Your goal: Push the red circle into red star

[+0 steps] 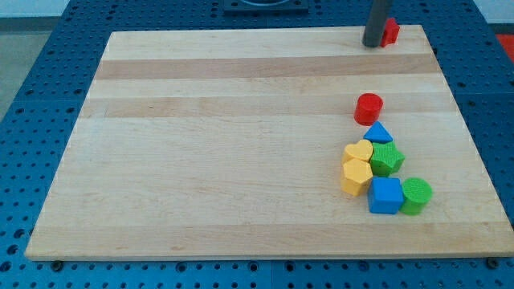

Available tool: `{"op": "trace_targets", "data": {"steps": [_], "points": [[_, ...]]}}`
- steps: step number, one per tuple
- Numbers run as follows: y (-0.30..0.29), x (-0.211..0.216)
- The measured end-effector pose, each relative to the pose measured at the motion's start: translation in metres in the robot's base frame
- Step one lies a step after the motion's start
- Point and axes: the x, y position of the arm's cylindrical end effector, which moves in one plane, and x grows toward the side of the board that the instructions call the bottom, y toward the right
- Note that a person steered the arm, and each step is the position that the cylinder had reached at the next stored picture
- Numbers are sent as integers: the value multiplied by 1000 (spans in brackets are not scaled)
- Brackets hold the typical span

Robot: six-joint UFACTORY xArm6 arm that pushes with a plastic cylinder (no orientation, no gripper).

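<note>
Wooden worktop (241, 144) carries all blocks. No claw is fitted, so no claw state can be told; my tip (373, 45) rests at the view's top right, touching the left side of the red star (391, 31). Red circle (369, 107) lies well below, just above the blue triangle (378, 132), which heads a cluster: yellow heart (358, 151), yellow hexagon (356, 177), green star-like block (387, 159), blue cube (385, 195), green cylinder (416, 195).

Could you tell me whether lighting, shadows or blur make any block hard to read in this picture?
Camera view: even, soft lighting, faint shadows, no glare; the red circle is sharp. My tip hides only the left part of the red star, so its shape is still readable. The board narrows toward the view's top.
</note>
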Motion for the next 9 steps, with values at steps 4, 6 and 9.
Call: {"op": "trace_targets", "data": {"steps": [4,6,9], "points": [[21,170],[-24,214],[-58,194]]}}
